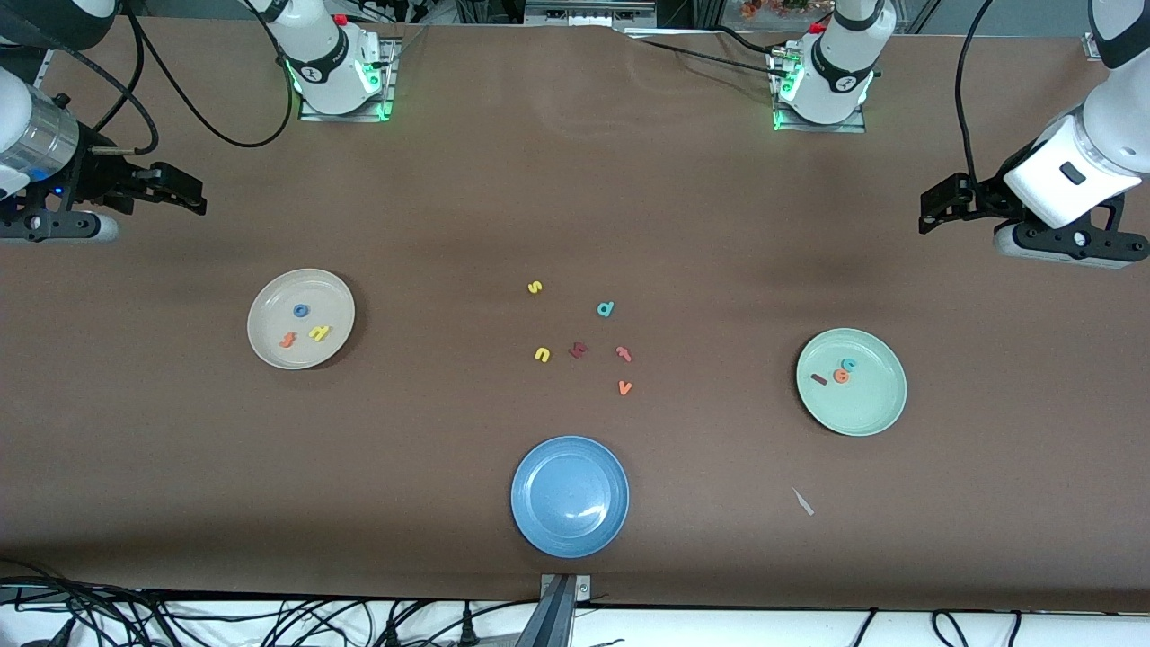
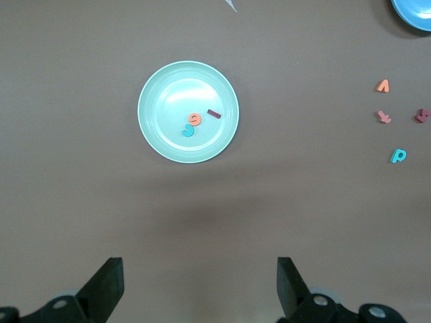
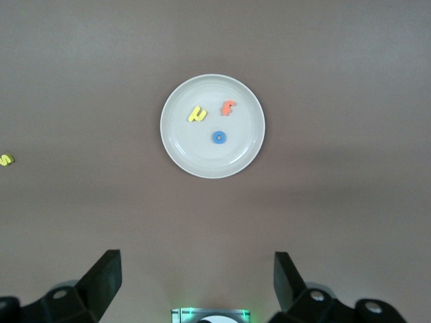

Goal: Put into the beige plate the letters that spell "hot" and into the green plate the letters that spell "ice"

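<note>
Brown table (image 1: 575,180): h, o, t (image 1: 301,311) lie in the beige plate (image 1: 269,350), i, c, e (image 1: 841,376) in the green plate (image 1: 862,418); left gripper (image 1: 934,211) and right gripper (image 1: 184,193), fingers wide and empty, should just stay clear at the table ends.

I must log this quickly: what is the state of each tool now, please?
Left tool: open, holding nothing, over bare table near the green plate.
Right tool: open, holding nothing, over bare table near the beige plate.
</note>
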